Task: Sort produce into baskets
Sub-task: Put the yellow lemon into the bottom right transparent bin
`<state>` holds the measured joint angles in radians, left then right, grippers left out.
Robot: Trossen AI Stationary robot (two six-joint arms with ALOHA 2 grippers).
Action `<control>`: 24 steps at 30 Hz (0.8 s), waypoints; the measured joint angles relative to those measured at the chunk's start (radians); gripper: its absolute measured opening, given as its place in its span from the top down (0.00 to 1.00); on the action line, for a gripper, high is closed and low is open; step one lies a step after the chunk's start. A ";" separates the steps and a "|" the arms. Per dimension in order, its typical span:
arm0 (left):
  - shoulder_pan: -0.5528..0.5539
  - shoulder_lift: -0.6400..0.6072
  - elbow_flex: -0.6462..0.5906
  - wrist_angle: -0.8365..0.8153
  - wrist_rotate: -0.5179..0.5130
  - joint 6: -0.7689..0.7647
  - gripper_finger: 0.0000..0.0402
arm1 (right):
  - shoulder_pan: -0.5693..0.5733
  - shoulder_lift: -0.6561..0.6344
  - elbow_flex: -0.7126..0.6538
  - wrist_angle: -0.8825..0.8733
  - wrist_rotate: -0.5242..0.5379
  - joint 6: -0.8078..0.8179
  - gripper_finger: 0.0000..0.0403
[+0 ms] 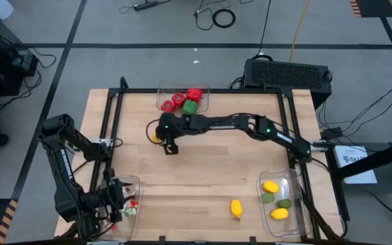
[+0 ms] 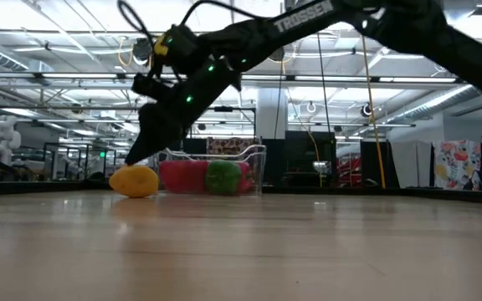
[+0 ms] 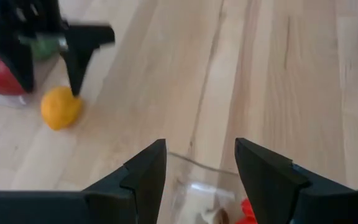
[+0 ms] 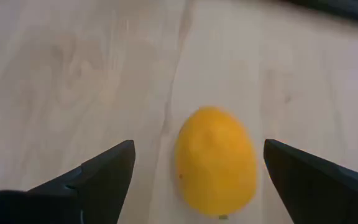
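Three baskets (image 1: pixel 184 90), right pincer (image 4: pixel 194 168) wide open around orange (image 4: pixel 216 160), left pincer (image 3: pixel 196 171) parted, empty

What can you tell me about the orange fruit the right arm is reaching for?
The orange fruit is a small rounded toy, plain yellow-orange with a smooth matte skin that looks like plastic. It lies on the bare wooden table, just outside the clear bin of peppers. The right gripper hovers over it, jaws open on either side, not touching it.
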<state>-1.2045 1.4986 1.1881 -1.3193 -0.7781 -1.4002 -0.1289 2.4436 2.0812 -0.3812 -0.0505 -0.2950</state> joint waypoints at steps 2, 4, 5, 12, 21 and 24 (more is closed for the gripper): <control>0.000 0.000 0.000 -0.003 -0.022 0.003 0.51 | -0.003 0.049 0.065 -0.044 0.000 -0.008 0.13; 0.000 0.000 0.000 0.002 -0.026 0.003 0.51 | -0.009 0.091 0.125 -0.084 0.000 -0.011 0.13; 0.000 0.000 0.000 0.002 -0.026 0.002 0.51 | -0.011 0.108 0.150 -0.096 0.000 -0.015 0.13; -0.001 0.000 0.000 0.002 -0.038 0.002 0.51 | -0.032 0.142 0.186 -0.135 -0.004 -0.027 0.12; -0.001 0.000 0.000 0.004 -0.057 0.020 0.51 | -0.020 0.141 0.186 -0.232 -0.006 -0.058 0.13; -0.001 0.000 0.000 0.004 -0.058 0.020 0.51 | -0.004 0.141 0.186 -0.208 0.000 -0.059 0.15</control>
<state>-1.2057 1.4986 1.1885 -1.3150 -0.8360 -1.3800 -0.1324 2.5843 2.2673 -0.5892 -0.0503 -0.3542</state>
